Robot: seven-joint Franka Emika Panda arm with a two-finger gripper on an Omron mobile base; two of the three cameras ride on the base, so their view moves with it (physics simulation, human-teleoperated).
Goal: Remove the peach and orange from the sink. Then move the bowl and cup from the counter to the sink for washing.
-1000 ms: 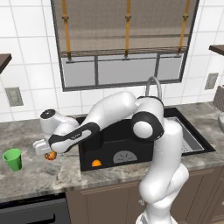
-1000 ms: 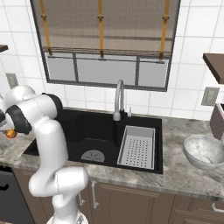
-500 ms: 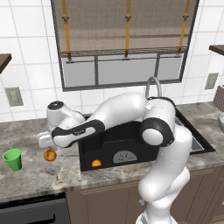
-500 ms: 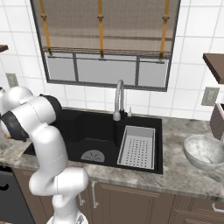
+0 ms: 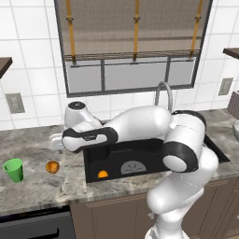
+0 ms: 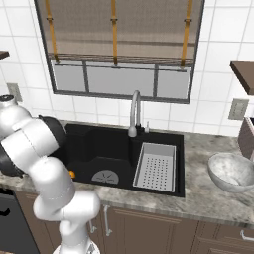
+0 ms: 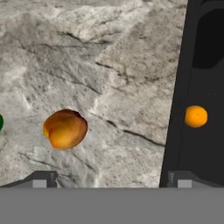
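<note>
Leftmost on the grey stone counter (image 5: 42, 186) in the left base view stands the cup (image 5: 14, 170), upright and green, with the peach (image 5: 52, 166) lying just to its right, apart from it. Above and to the right of the peach hangs the gripper (image 5: 58, 141), pale and blurred against the stone; its jaws stand wide apart and hold nothing. The arm's white forearm runs from there across the left rim of the sink (image 5: 93, 173), covering much of the basin. At the basin's near left corner lies the orange (image 5: 102, 174), beside the round drain plate (image 5: 133, 167). The curved faucet (image 5: 163, 94) rises behind the arm.

Seen from the right base view, the arm stands at the far left and hides all but a sliver of the orange (image 6: 72, 174). The basin is otherwise open to sight, with a pale perforated tray (image 6: 156, 166) in its right half and the bowl (image 6: 232, 171) resting on the counter well to the right of the sink.

Seen from the hand view, the peach (image 7: 65, 129) lies on bare stone with reddish mottling on its upper side, a speck of the cup (image 7: 1, 122) at the left edge, and the orange (image 7: 195, 116) beyond the sink's black rim. The fingertips (image 7: 41, 179) sit at the two lower corners, touching nothing.
</note>
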